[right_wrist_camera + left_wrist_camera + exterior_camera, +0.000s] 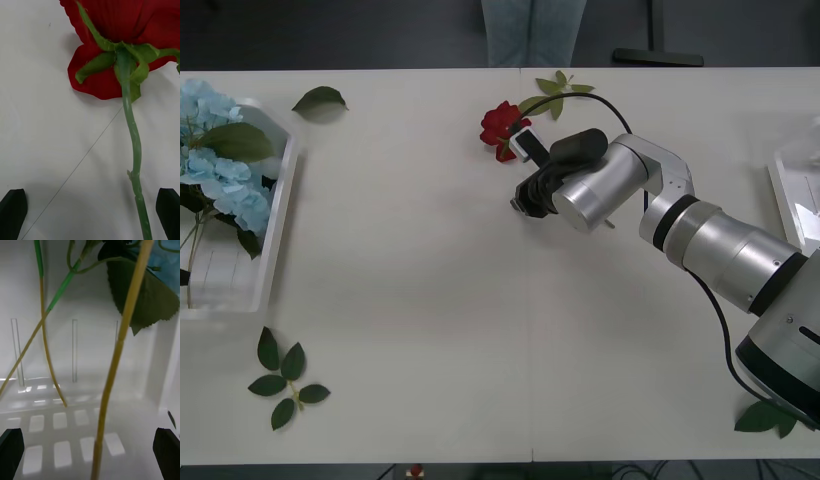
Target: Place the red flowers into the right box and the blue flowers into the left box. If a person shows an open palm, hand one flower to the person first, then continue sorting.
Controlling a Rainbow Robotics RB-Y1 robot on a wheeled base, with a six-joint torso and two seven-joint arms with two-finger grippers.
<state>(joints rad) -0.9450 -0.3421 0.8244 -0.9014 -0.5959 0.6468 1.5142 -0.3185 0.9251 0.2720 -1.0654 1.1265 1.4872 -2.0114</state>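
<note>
The right gripper (90, 213) was low over the rose (500, 127) at the table's far middle, its fingers apart with the stem (133, 150) between them, not yet clamped. The step seemed the pick-up; next it should close, lift, carry to the right box (783, 195). The left gripper (90, 453), fingers apart, hung over the left box (275, 215) with the blue flowers (220, 165). No writing was readable.

red flowers (499, 127) deep red | blue flowers (220, 170) pale sky-blue | left box (280, 200) translucent white
</note>
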